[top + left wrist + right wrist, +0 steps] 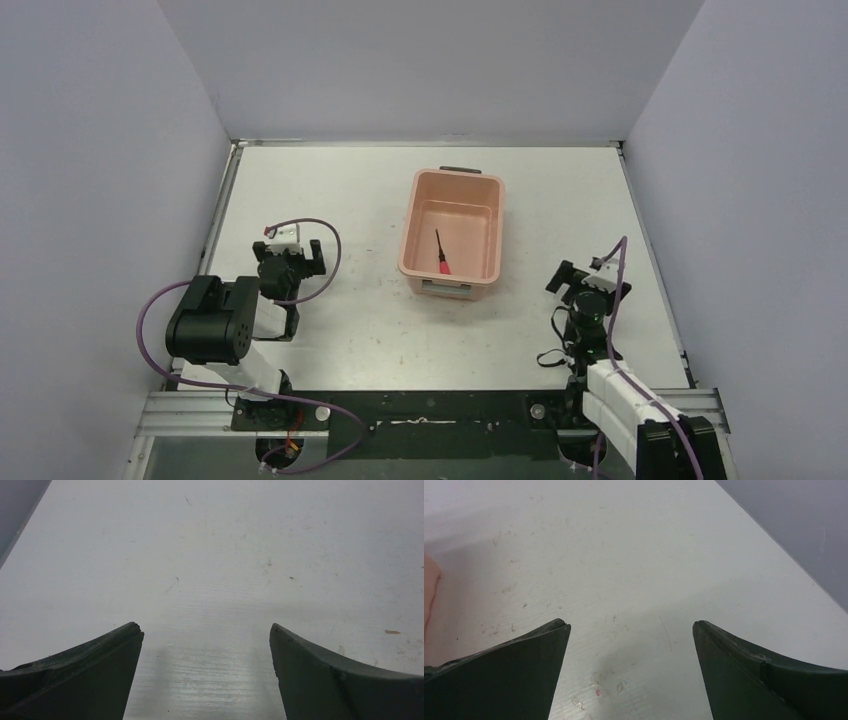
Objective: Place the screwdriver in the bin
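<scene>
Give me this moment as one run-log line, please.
stage: task looks done | small red-handled screwdriver: lying inside salmon-pink rectangular plastic bin | left gripper: open, empty | right gripper: open, empty

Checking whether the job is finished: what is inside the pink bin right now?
The screwdriver lies on the floor of the bin, red handle toward the near end. Nothing else shows inside; the near rim covers a thin strip of floor.

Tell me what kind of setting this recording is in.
Probably a robot test cell: a white table enclosed by plain grey walls, with a salmon-pink bin on it.
</scene>
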`<state>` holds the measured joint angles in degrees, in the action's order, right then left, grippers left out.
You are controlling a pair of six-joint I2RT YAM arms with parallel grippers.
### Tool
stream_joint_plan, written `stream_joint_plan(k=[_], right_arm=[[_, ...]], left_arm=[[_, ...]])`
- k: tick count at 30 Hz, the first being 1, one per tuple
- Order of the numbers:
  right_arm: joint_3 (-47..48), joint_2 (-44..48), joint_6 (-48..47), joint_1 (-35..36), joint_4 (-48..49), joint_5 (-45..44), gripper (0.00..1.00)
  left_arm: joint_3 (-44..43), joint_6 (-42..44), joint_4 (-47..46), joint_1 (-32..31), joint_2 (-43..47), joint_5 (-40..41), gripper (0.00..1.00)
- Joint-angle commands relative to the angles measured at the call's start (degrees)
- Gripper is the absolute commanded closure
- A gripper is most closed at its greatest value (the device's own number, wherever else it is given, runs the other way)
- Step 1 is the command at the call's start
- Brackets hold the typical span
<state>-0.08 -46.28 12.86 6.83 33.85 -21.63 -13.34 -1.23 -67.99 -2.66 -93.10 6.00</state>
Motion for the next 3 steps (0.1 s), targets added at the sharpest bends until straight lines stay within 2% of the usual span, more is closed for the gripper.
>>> stream_joint_plan(k=[1,3], right_arm=[[-0.02,-0.72,-0.12,0.01,5.92,-0.21,0.0],[-0.01,-0.58,-0.03,-0.06,5.88,-0.34,0.0]], left_arm=[[-1.03,-0.27,-1.84,-0.16,0.66,0.5,0.03],[-1.05,-0.19,-1.79,-0.16,0.68,0.59,0.03]])
